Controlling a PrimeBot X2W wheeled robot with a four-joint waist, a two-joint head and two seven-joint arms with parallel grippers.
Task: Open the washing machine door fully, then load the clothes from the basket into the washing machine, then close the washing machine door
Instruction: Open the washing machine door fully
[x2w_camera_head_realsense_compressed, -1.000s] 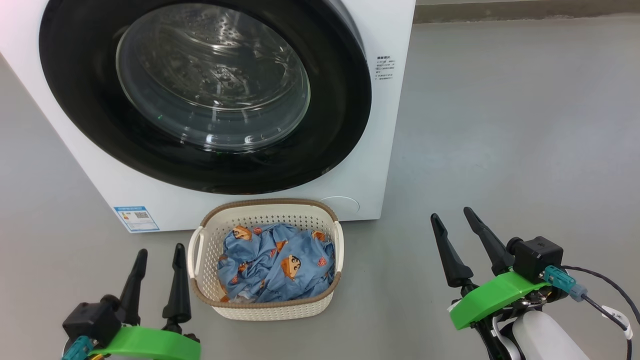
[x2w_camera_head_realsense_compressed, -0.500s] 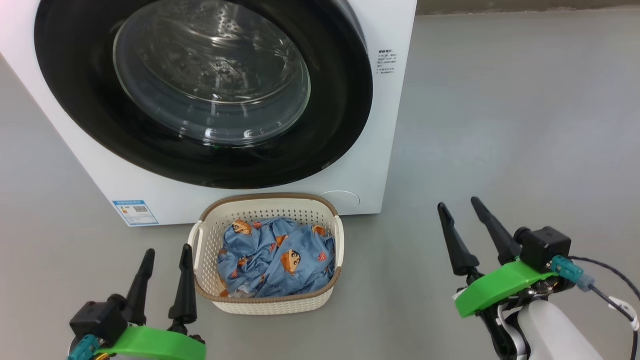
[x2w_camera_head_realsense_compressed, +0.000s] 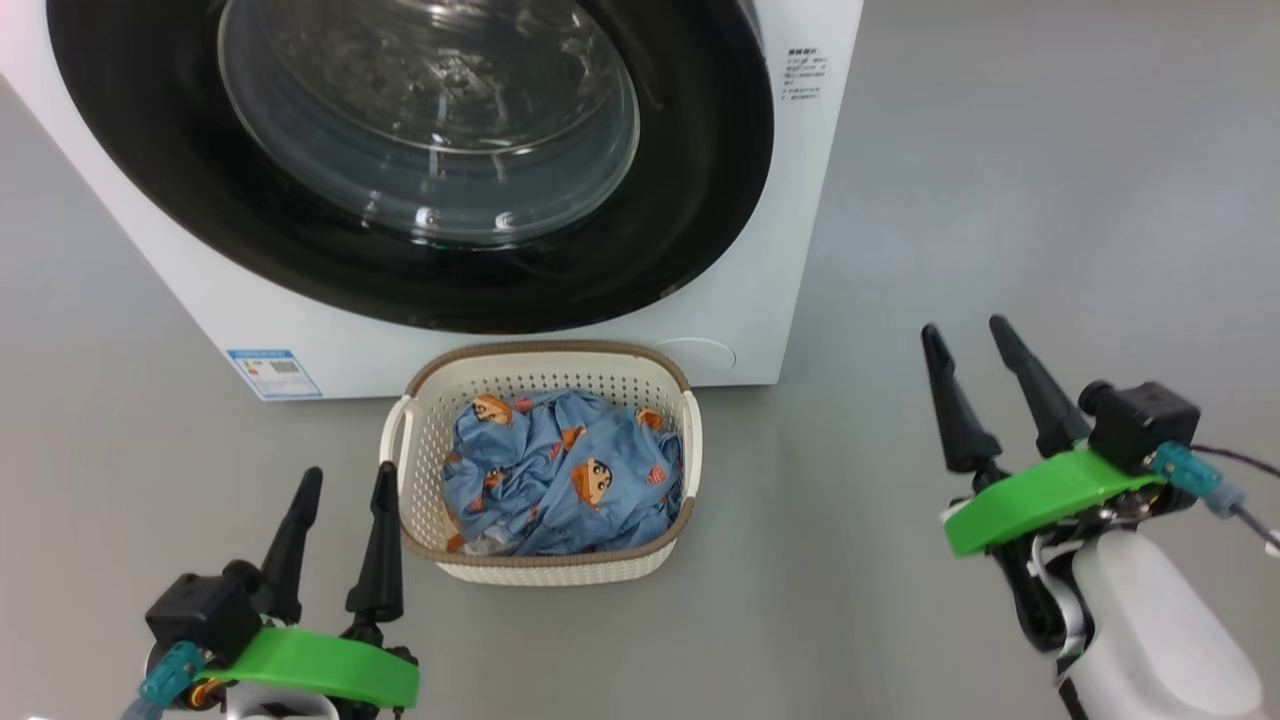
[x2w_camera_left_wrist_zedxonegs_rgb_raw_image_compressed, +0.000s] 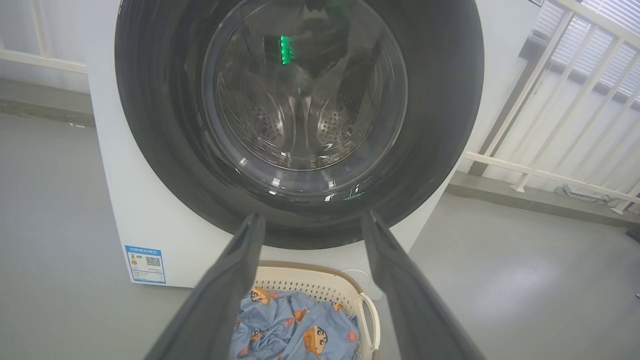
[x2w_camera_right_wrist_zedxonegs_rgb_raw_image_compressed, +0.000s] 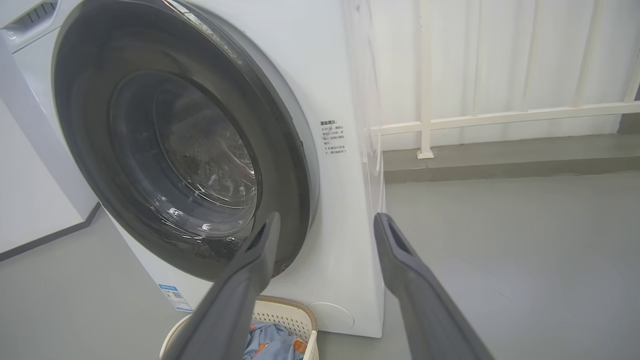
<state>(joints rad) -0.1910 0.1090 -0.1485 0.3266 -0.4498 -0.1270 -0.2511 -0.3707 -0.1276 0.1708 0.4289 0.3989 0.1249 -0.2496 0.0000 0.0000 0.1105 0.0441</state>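
Observation:
The white washing machine (x2w_camera_head_realsense_compressed: 780, 250) stands ahead of me, and its glossy black washing machine door (x2w_camera_head_realsense_compressed: 700, 200) with the glass bowl window lies shut against the front. On the floor right before it sits the cream basket (x2w_camera_head_realsense_compressed: 545, 572), holding the light blue clothes (x2w_camera_head_realsense_compressed: 570, 480) with cartoon faces. My left gripper (x2w_camera_head_realsense_compressed: 350, 468) is open, just left of the basket, with nothing in it. My right gripper (x2w_camera_head_realsense_compressed: 964, 326) is open and empty too, off to the right of the machine. The left wrist view shows the door (x2w_camera_left_wrist_zedxonegs_rgb_raw_image_compressed: 150, 125) and clothes (x2w_camera_left_wrist_zedxonegs_rgb_raw_image_compressed: 295, 330) beyond my open left gripper (x2w_camera_left_wrist_zedxonegs_rgb_raw_image_compressed: 312, 217).
Bare grey floor (x2w_camera_head_realsense_compressed: 1000, 150) stretches right of the machine. A white railing (x2w_camera_right_wrist_zedxonegs_rgb_raw_image_compressed: 500, 117) and pale curtain stand behind and beside it. A blue label sticker (x2w_camera_head_realsense_compressed: 273, 372) and a round cover (x2w_camera_head_realsense_compressed: 705, 355) sit low on the machine's front.
The head camera has shifted, so the machine and basket sit higher in the picture. My right gripper has moved forward and slightly to the right. Both grippers stay open.

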